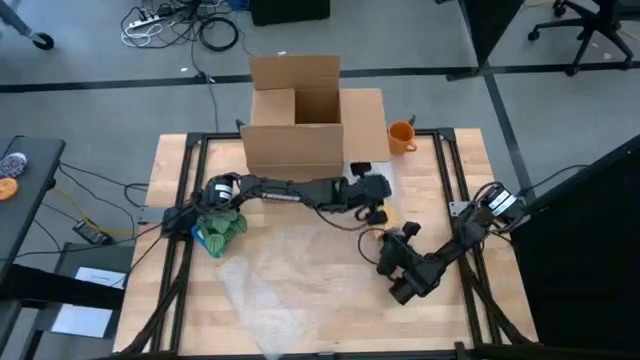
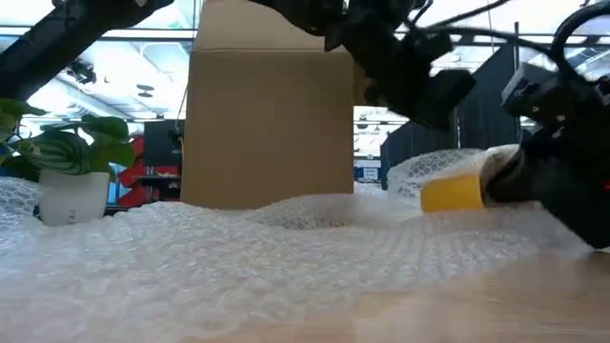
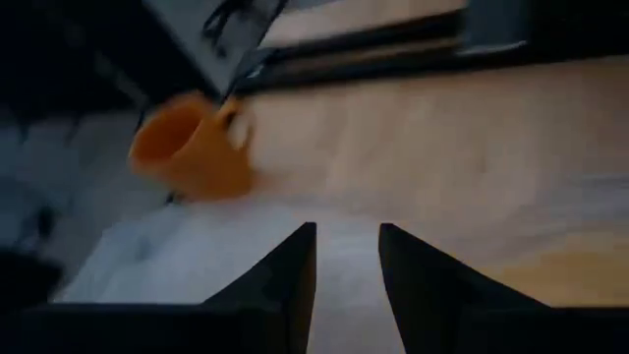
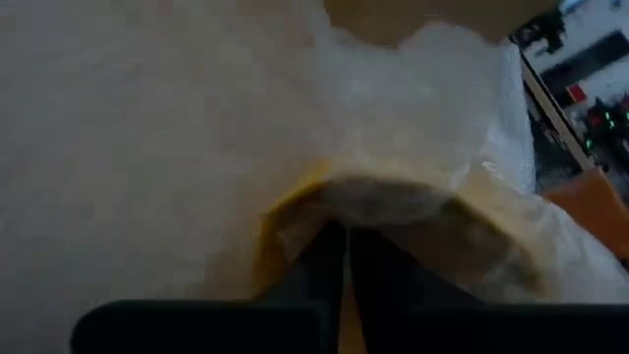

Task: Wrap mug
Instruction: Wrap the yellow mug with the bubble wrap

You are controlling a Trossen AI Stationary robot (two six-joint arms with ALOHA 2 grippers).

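A yellow mug (image 2: 451, 193) lies on its side on the bubble wrap sheet (image 1: 300, 285), and a flap of wrap (image 2: 438, 162) is pulled over it. My right gripper (image 4: 340, 270) is shut inside the mug's mouth at the sheet's right edge (image 1: 392, 252). My left gripper (image 3: 346, 265) hovers open just beyond the mug's far side (image 1: 376, 203), with nothing between its fingers. It points past an orange mug (image 3: 192, 147) standing by the table's far right (image 1: 401, 135). My right gripper has its two closed fingers inside the yellow mug's mouth, together with some of the wrap (image 4: 413, 187). The fingers come nearly level from the table's right. One layer or several, I cannot tell. The mug rests on its side on the sheet.
A cardboard box (image 1: 295, 125) stands open at the far middle. A small potted plant (image 1: 220, 232) in a white pot (image 2: 71, 195) sits at the sheet's left. Bare wood lies along the near edge (image 1: 450, 320).
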